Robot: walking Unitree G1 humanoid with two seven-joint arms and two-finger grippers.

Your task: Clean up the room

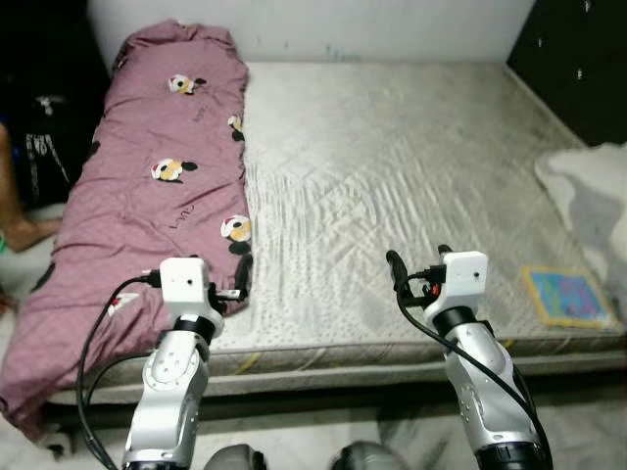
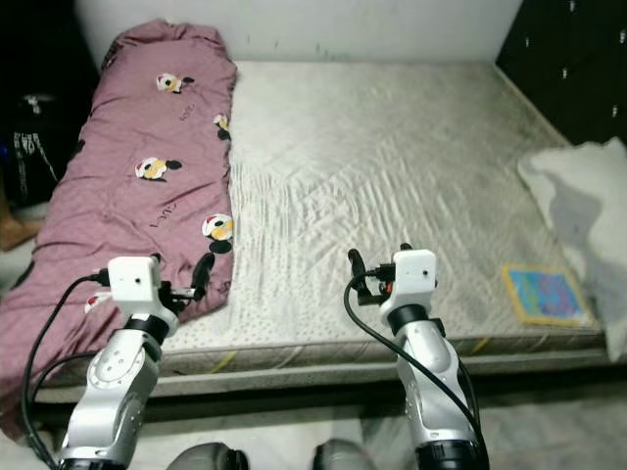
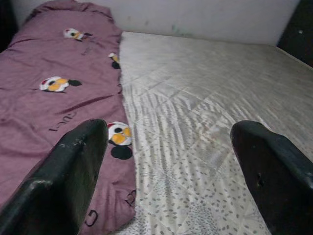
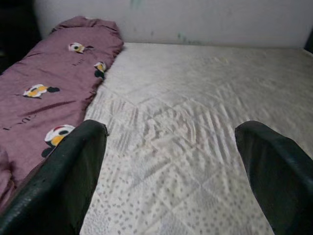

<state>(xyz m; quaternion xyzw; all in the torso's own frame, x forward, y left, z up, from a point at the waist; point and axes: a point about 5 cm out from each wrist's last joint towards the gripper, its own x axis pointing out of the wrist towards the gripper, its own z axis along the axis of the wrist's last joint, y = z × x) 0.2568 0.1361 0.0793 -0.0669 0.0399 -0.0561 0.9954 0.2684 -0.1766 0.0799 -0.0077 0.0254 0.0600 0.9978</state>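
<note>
A purple blanket [image 1: 167,166] printed with cartoon mice lies bunched along the left side of a bare quilted mattress [image 1: 392,166] and spills over its front left corner. My left gripper [image 1: 235,282] hovers open at the blanket's front edge, with nothing between its fingers. The left wrist view has blanket [image 3: 54,98] and mattress ahead of the wide-spread left gripper [image 3: 168,129]. My right gripper [image 1: 419,260] is open and empty above the mattress's front middle; in its wrist view the right gripper [image 4: 171,128] faces bare mattress [image 4: 195,98].
A colourful flat book [image 1: 570,296] lies at the mattress's front right corner. A white pillow or cloth [image 1: 593,191] sits on the right edge. A dark cabinet [image 1: 578,59] stands at back right. A person's leg [image 1: 20,211] and a black bag [image 1: 49,137] are at the left.
</note>
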